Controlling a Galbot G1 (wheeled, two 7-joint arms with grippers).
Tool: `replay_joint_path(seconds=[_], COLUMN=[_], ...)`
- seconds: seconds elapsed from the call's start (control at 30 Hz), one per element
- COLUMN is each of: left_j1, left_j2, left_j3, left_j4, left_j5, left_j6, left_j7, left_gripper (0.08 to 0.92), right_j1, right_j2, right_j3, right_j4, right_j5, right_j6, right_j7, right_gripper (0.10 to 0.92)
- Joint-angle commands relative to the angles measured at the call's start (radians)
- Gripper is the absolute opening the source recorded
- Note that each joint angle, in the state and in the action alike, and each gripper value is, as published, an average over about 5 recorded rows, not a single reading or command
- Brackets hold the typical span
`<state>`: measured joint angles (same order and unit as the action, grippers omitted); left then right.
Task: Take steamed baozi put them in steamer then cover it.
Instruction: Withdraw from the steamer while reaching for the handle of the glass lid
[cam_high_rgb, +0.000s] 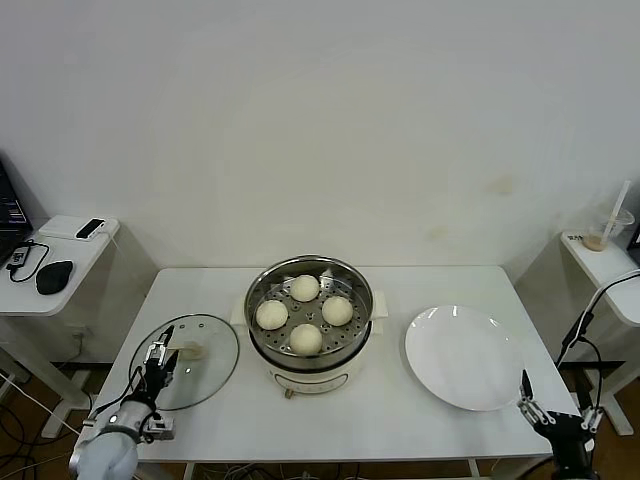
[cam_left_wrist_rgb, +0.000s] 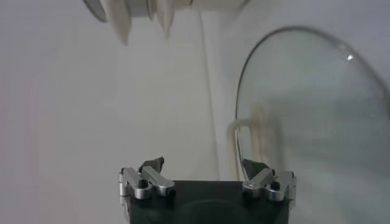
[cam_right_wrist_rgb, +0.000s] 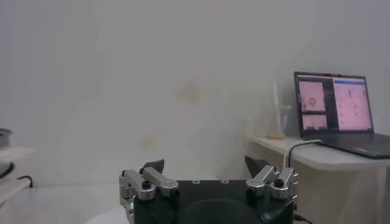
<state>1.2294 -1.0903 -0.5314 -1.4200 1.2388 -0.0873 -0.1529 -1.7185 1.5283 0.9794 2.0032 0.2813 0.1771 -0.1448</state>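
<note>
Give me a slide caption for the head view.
Four baozi sit in the open steamer; left tool hovers at the lid.

Shiny steel steamer (cam_high_rgb: 309, 318); smooth matt dough baozi (cam_high_rgb: 304, 288); clear glass cover (cam_high_rgb: 192, 358), metal-rimmed; glossy white plate (cam_high_rgb: 464, 356).

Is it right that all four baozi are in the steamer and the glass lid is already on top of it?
Not quite. The four baozi are in the steamer, but the head view shows the glass lid lying flat on the table to the steamer's left, beside the left gripper.
</note>
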Motion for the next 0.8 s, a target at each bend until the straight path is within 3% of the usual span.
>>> replay_joint_path(seconds=[0.03, 0.33, 0.43, 0.8], left_j1=[-0.14, -0.173, -0.171, -0.169], left_j2=[-0.004, -0.009, -0.01, -0.013], left_j3=[0.049, 0.059, 0.062, 0.055], left_j4=[0.163, 0.198, 0.205, 0.209], left_j5=[0.028, 0.009, -0.002, -0.035], left_j6=[-0.003, -0.001, -0.002, -0.012], left_j7=[-0.006, 0.0, 0.002, 0.026], left_gripper=[0.823, 0.823, 0.787, 0.472], right_j1=[-0.016, -0.021, -0.022, -0.041], right_j2=[0.017, 0.019, 0.019, 0.019], right_j3=[0.014, 0.017, 0.017, 0.003], right_j4=[0.002, -0.008, -0.008, 0.001], right_j5=[-0.008, -0.012, -0.012, -0.027], right_j6=[0.003, 0.007, 0.008, 0.013], right_j7=[-0.002, -0.004, -0.004, -0.009], right_gripper=[0.823, 0.823, 0.823, 0.823])
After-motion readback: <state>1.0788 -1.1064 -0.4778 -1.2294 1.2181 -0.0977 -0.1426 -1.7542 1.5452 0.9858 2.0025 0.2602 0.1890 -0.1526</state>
